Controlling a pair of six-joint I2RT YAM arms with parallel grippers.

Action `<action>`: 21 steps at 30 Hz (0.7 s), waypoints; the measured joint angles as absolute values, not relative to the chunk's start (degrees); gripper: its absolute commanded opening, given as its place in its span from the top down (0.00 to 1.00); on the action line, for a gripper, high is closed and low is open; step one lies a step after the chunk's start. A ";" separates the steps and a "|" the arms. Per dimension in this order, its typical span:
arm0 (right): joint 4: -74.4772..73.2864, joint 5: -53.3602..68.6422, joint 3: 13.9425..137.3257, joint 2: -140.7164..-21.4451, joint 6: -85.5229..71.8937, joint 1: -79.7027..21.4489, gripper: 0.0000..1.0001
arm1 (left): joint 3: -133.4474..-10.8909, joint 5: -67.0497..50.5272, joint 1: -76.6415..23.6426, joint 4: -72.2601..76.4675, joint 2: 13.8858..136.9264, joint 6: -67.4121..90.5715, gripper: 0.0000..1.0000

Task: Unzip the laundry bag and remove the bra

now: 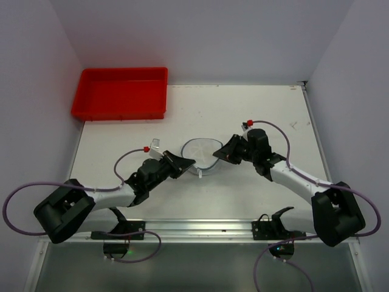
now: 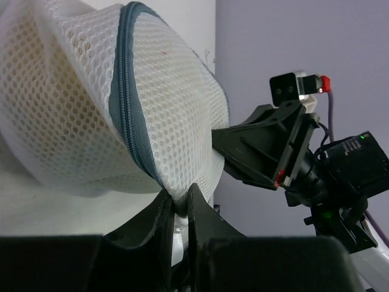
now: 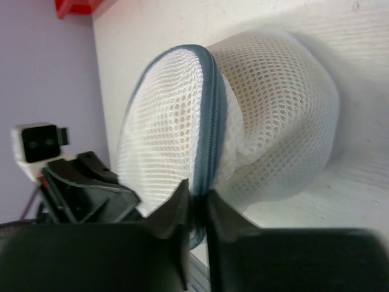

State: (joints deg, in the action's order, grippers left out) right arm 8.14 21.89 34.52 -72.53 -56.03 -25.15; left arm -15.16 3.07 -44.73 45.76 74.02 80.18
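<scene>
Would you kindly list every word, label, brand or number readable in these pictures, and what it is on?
None can be read.
The laundry bag and the red tray carry no lettering.
A small mark on the table is too small to make out.

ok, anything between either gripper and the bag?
Nothing visible. Both are on the bag already: the left gripper pinches it beside the zipper, and the right gripper pinches the zipper itself.
</scene>
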 measured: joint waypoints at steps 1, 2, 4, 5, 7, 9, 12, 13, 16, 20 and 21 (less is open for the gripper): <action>7.11 21.32 34.54 -72.27 -55.16 -25.45 0.72 | -15.29 2.98 -44.84 44.60 72.64 79.92 1.00; 6.02 20.45 34.61 -71.88 -53.87 -25.69 0.66 | -15.57 2.98 -45.01 43.18 71.33 79.83 1.00; 3.11 18.28 34.96 -70.48 -50.98 -26.33 0.49 | -16.56 3.01 -45.15 40.60 69.28 79.68 1.00; 1.93 17.28 35.05 -69.60 -49.74 -26.46 0.46 | -17.23 3.05 -45.19 39.48 68.53 79.64 1.00; -1.58 14.22 35.75 -66.98 -46.35 -26.94 0.42 | -18.90 3.36 -45.19 37.17 67.70 79.40 1.00; -4.80 10.44 36.67 -63.68 -43.31 -28.27 0.42 | -21.32 3.75 -45.19 34.06 67.64 79.24 1.00; -8.16 5.67 38.44 -58.72 -39.79 -32.97 0.46 | -24.82 4.47 -45.19 30.11 68.27 78.85 1.00; -8.58 4.89 38.83 -57.58 -39.11 -34.50 0.47 | -25.93 4.75 -45.19 28.93 68.82 78.85 1.00; -9.26 2.83 39.92 -54.94 -37.47 -39.79 0.52 | -29.43 5.02 -45.19 24.53 71.02 78.85 1.00; -9.23 1.85 40.23 -55.16 -36.12 -45.45 0.59 | -33.91 5.15 -45.19 18.41 73.84 78.83 1.00; -9.10 1.80 40.23 -55.61 -35.90 -46.26 0.62 | -34.52 5.15 -45.19 17.41 74.22 78.83 1.00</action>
